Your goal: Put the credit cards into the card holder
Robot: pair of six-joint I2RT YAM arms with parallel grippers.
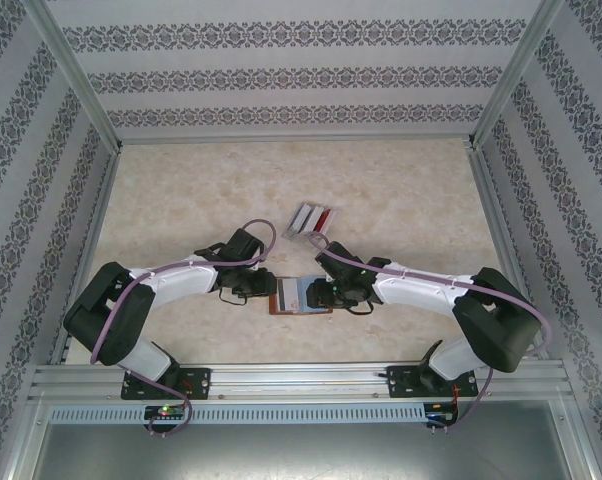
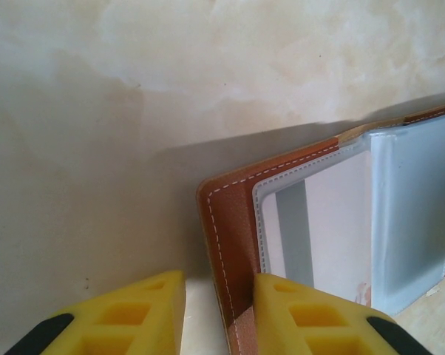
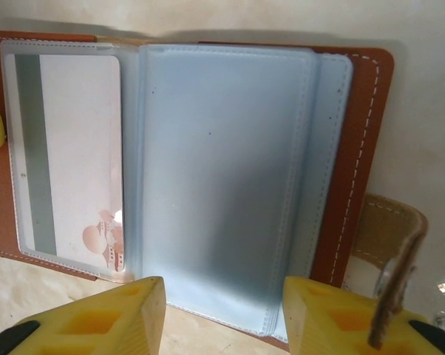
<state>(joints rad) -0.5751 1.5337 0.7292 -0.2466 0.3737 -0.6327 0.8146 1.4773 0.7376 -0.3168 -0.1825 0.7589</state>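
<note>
Lying open on the table (image 1: 181, 200), card holder (image 3: 359, 148) pockets a grey-striped white card (image 3: 75, 148); left pincer (image 2: 219, 288) and right pincer (image 3: 222, 292) both gape.

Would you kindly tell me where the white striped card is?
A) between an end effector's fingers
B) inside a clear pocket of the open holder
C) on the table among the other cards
B: the white card lies tucked inside the holder, seen through its plastic, away from the other cards.
</note>
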